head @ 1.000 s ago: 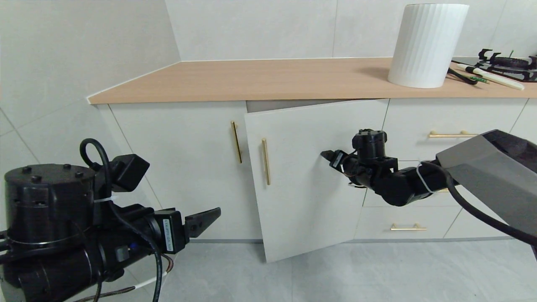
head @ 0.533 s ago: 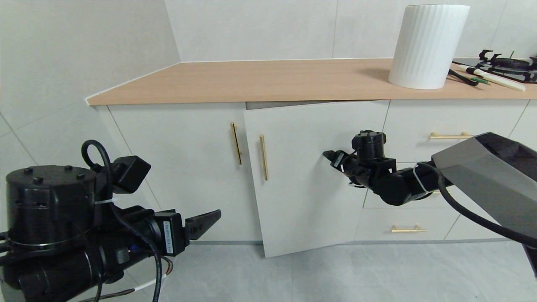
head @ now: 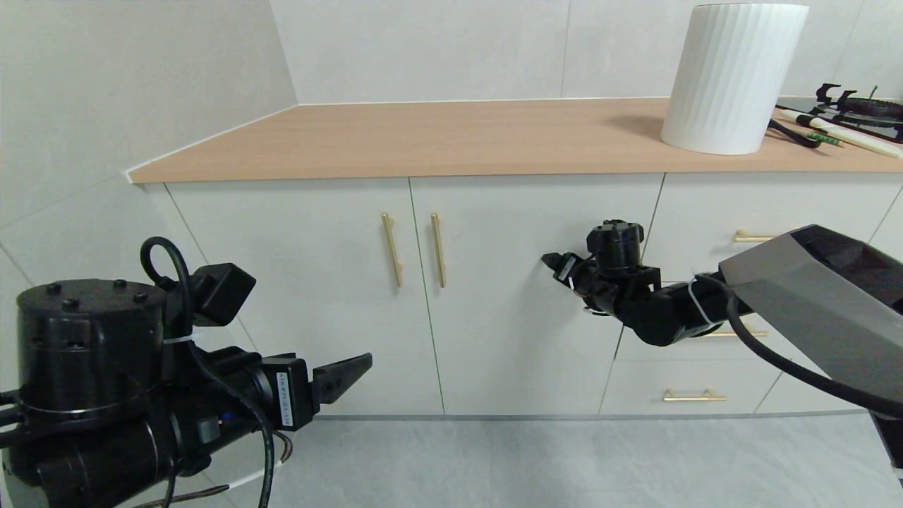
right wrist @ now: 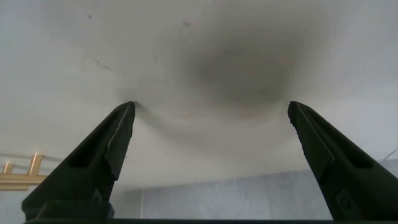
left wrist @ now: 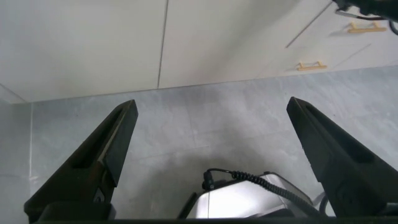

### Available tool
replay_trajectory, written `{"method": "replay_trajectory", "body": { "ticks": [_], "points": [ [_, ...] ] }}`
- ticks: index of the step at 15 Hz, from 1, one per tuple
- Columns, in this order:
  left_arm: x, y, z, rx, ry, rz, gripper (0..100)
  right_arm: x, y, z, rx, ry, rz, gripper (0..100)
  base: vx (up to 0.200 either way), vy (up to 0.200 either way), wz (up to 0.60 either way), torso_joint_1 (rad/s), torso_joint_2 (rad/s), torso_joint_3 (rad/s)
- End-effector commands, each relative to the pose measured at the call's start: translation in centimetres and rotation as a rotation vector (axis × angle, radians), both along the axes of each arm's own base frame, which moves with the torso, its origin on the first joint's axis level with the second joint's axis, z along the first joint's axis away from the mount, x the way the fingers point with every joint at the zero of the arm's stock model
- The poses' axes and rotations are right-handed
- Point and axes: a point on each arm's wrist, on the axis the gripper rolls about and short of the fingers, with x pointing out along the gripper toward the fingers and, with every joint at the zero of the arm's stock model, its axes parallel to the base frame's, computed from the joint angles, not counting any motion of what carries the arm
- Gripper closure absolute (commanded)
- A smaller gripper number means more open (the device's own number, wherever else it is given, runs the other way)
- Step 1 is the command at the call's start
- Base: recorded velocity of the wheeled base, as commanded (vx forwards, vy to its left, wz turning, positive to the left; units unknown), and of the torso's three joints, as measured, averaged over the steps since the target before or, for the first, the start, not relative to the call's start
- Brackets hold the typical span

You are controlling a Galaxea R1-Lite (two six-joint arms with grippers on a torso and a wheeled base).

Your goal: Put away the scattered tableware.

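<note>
From the head, my right claw (head: pixel 551 261) sat close against the shut cupboard door (head: pixel 522 339); the tableware (head: pixel 839 134) lay far right on the counter (head: pixel 423 141). At the left wrist, my left claw (left wrist: pixel 211 104) gaped empty above the floor (left wrist: pixel 205 137). At the right wrist, fingers (right wrist: pixel 93 162) were spread, holding nothing. The door step seemed done; next I would need to draw both arms back.

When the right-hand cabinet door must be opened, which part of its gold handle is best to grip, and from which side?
Grip the gold handle near its middle, coming straight from the front. The bar is slim and vertical and seems to stand off the cabinet door, so fingers spread sideways should close round it. The right gripper, open, is nearest.
</note>
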Motion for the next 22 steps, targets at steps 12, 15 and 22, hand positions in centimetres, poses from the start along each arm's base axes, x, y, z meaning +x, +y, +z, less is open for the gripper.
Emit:
{"method": "replay_trajectory", "body": {
  "ticks": [12, 15, 22],
  "points": [
    [-0.2, 1.5, 1.4, 0.006, -0.077, 0.047, 0, -17.1, -6.2, 12.2, -0.077, -0.147, 0.089, 0, 0.000, 0.000, 0.00, 0.000, 0.00, 0.000],
    [-1.9, 2.9, 2.8, 0.018, -0.166, 0.059, 0, -27.7, -11.3, 13.6, -0.205, -0.282, 0.100, 0, 0.000, 0.000, 0.00, 0.000, 0.00, 0.000],
    [-11.3, 7.2, 2.2, 0.057, -0.422, 0.090, 0, -45.7, -19.5, 8.2, -0.433, -0.349, -0.203, 0, 0.000, 0.000, 0.00, 0.000, 0.00, 0.000]
  ]
}}
